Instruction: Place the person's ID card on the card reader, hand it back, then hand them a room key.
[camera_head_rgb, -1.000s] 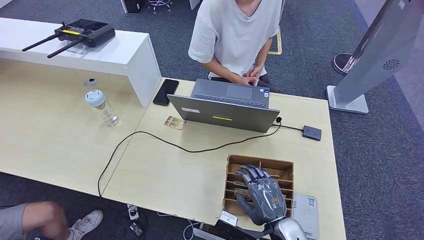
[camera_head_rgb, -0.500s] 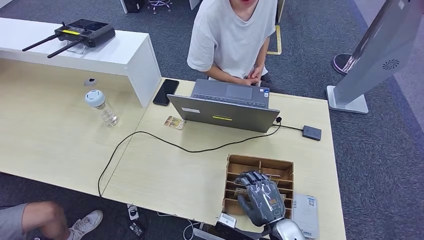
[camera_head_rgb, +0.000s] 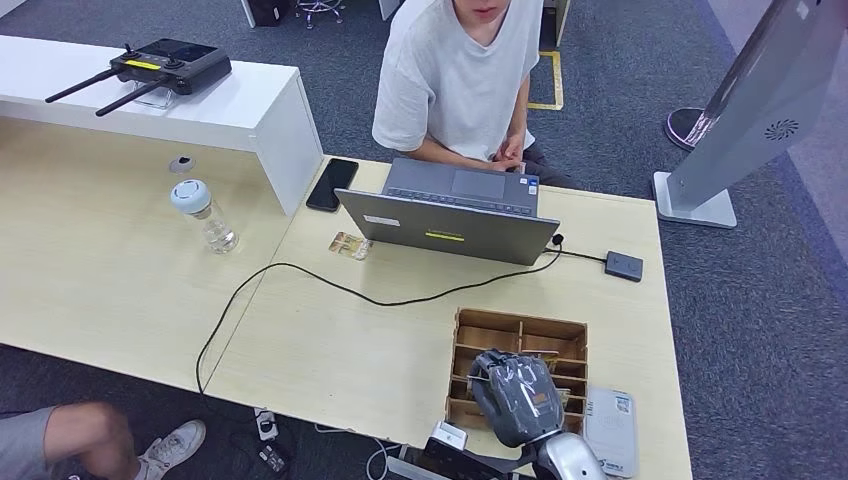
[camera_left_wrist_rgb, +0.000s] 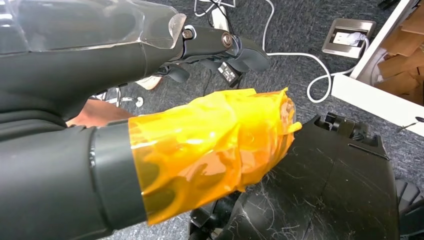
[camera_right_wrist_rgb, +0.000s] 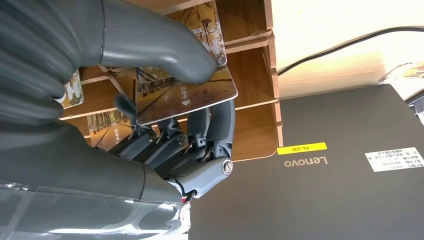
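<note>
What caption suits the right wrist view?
Grey robot hand pinches a brown printed card over the slotted wooden box.

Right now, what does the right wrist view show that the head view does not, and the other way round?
Right wrist view alone: a room key card pinched between the thumb and fingers of the right hand, with more cards standing in the slots.

Head view alone: the person, the card reader, a phone and a water bottle.

Both: the right hand, the wooden card box and the laptop.
</note>
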